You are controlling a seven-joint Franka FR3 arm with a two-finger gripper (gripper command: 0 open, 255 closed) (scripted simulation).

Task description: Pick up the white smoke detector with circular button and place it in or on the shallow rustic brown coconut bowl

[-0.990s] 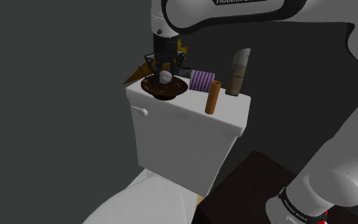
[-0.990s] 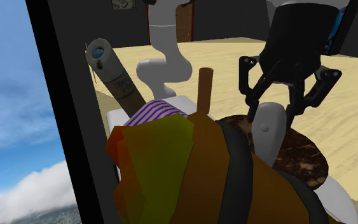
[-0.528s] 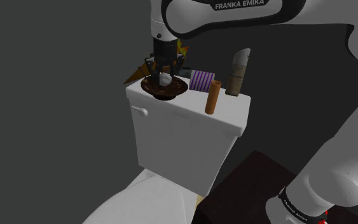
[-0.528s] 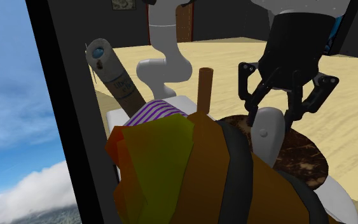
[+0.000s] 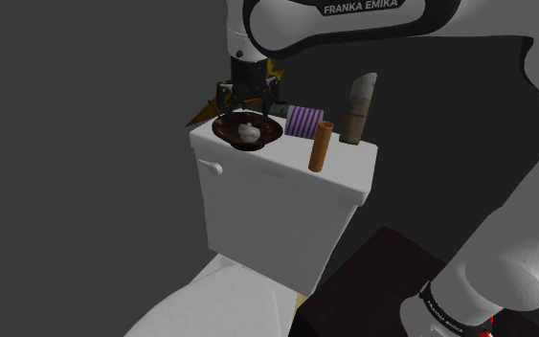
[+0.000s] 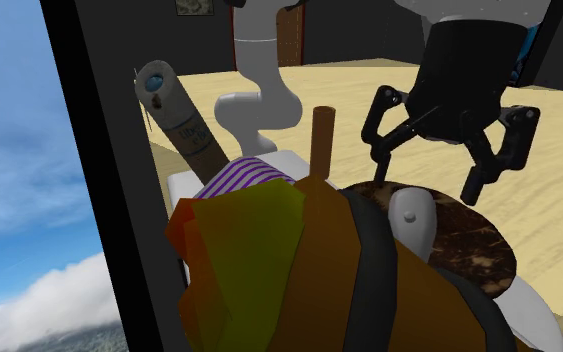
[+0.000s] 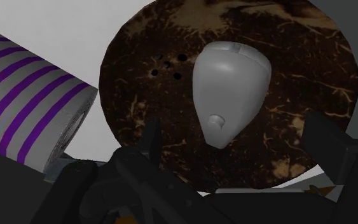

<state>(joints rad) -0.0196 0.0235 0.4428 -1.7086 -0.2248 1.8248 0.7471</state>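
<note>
Shoulder view. The all-black two-finger hand (image 5: 246, 97) hangs straight down over the shallow, dark brown, mottled coconut bowl (image 5: 227, 131). The bowl sits on the flat lid of the white toilet tank (image 5: 286, 161), near the lid's end at this view's left. The white rounded smoke detector (image 5: 248, 133) lies inside the bowl, below the fingertips and apart from them. The fingers are spread and clasp nothing. Along the lid toward this view's right stand a purple-and-grey striped roll (image 5: 305, 122), an upright brown cylinder (image 5: 321, 146) and a grey-brown tube (image 5: 358, 109).

Second exterior view. A faceted orange-and-yellow object with a black band (image 6: 269, 270) takes up the foreground and hides the near rim of the bowl. Behind it the detector lies near the middle of the bowl. Both fingers stand clear above it, one on each side.

Wrist view. The detector lies near the bowl's middle with its small circular button facing up. Its body is ringed by brown shell on all sides. One finger (image 7: 327, 137) and its partner flank it without contact. The striped roll lies just beside the bowl.

Judgement: the placement looks complete. What remains is a straight upward retreat. The spread fingers should clear the rim and the roll.
</note>
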